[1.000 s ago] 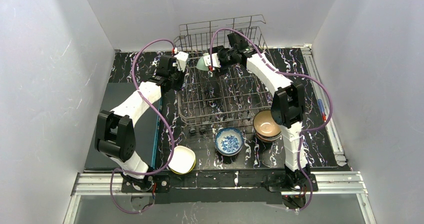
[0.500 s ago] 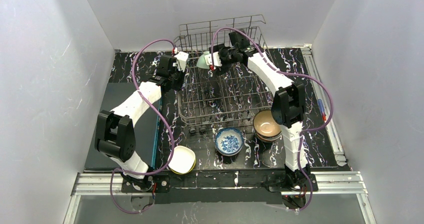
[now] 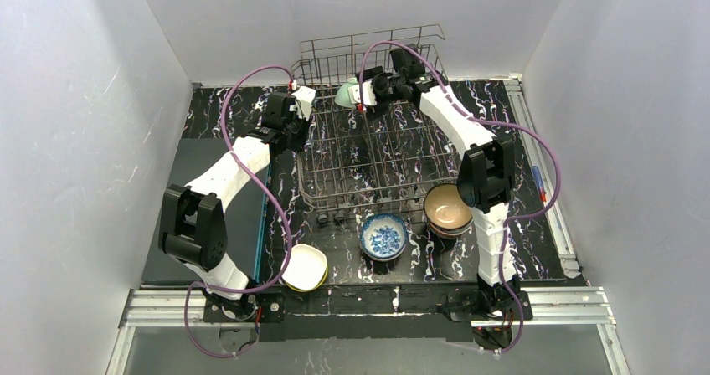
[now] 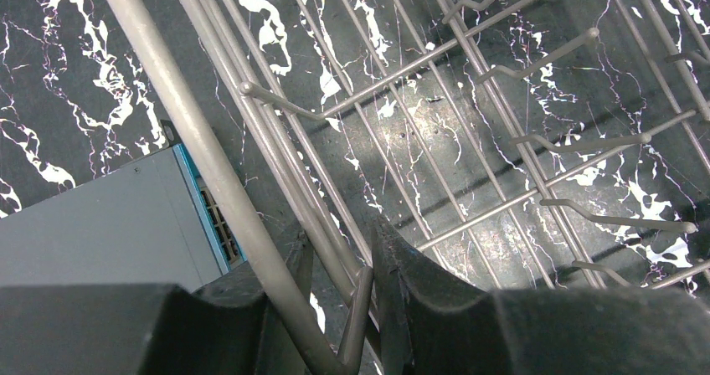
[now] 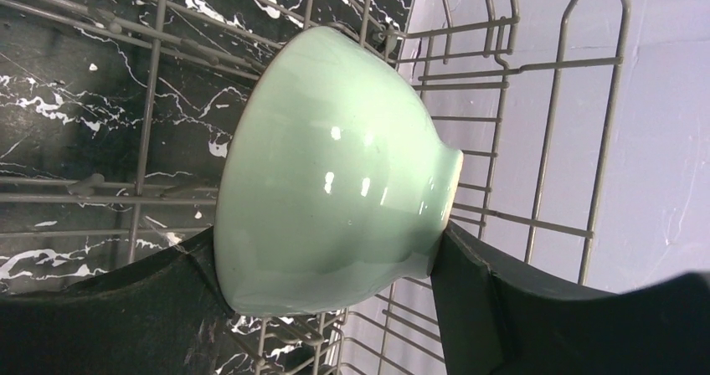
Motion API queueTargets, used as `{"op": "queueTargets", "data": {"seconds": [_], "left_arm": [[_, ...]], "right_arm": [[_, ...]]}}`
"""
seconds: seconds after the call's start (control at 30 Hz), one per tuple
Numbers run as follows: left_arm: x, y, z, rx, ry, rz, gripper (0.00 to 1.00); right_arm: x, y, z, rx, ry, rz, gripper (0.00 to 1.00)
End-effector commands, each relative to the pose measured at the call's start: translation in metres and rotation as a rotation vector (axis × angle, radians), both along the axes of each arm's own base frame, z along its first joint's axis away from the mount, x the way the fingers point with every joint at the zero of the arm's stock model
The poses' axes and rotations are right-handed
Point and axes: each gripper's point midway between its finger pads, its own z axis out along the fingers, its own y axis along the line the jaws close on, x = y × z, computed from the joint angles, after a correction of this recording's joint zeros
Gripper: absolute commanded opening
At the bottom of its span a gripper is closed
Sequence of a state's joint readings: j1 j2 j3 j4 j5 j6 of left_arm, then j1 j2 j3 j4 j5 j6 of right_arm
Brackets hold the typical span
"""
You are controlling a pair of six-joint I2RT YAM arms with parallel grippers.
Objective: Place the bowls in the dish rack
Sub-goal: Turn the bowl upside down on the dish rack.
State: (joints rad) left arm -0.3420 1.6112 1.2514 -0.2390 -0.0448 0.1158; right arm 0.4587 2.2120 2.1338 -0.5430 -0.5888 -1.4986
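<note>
The right pincer (image 5: pixel 326 245) grasps a mint-green glazed round bowl (image 5: pixel 335 166), one finger at its rim and the other against its foot. The bowl is held tipped on its side over the far part of the large grey wire dish rack (image 3: pixel 360 197), close to its tall back wires. The left pincer (image 4: pixel 339 254) is clenched on the rack's left side wire. On the black marbled table (image 3: pixel 209 115), near the rack's front, sit a blue-patterned white bowl (image 3: pixel 383 236), a tan stack of bowls (image 3: pixel 446 210) and a yellow-rimmed white bowl (image 3: pixel 305 267).
</note>
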Motion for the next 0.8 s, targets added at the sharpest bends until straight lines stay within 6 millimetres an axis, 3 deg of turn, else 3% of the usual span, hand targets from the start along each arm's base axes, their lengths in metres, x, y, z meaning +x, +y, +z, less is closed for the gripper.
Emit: {"op": "queueTargets", "data": {"seconds": [0.0,0.77], "left_arm": [[-0.028,-0.038,0.027,0.02,-0.053,-0.287,0.0],[-0.026,-0.036,0.025,0.031,-0.05,-0.275,0.0]], "right_arm": [[0.002,0.015,0.059,0.111,-0.147,0.066,0.01],[-0.008,0.023,-0.002,0.068,-0.009,0.134,0.01]]}}
